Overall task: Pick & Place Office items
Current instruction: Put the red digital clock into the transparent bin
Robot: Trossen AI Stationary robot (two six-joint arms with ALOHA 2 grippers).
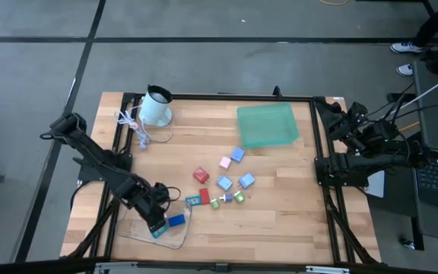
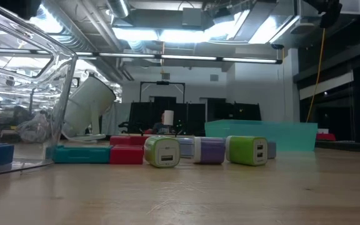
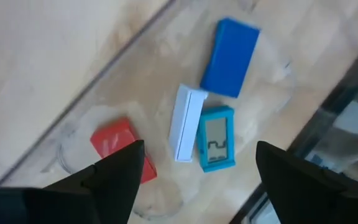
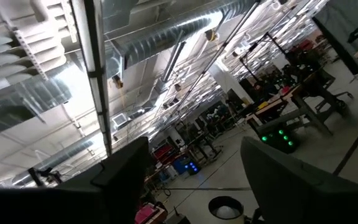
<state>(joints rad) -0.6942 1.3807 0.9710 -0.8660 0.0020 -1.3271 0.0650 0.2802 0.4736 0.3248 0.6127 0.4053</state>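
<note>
The office items are tiny coloured blocks. Red, pink, blue, light blue, teal, green and purple ones point(image 1: 224, 183) lie scattered mid-table, and they line up in the low view point(image 2: 162, 152). My left gripper point(image 1: 155, 211) point(image 3: 197, 177) hangs open over a clear tray point(image 1: 179, 240) near the table's near-left corner. Inside the tray lie a blue block point(image 3: 230, 57), a white piece point(image 3: 185, 122), a teal piece with a small display point(image 3: 216, 138) and a red piece point(image 3: 120, 146). My right gripper point(image 4: 194, 186) is open, parked at the table's right edge point(image 1: 356, 141) and aimed at the ceiling.
A white lamp-like cylinder stands tilted on its base at the far left with a white coiled cord point(image 1: 135, 125) beside it. A translucent green tray point(image 1: 267, 125) sits far centre-right. A black frame point(image 1: 319, 160) borders the table. Bare wood lies near the table's near-right part.
</note>
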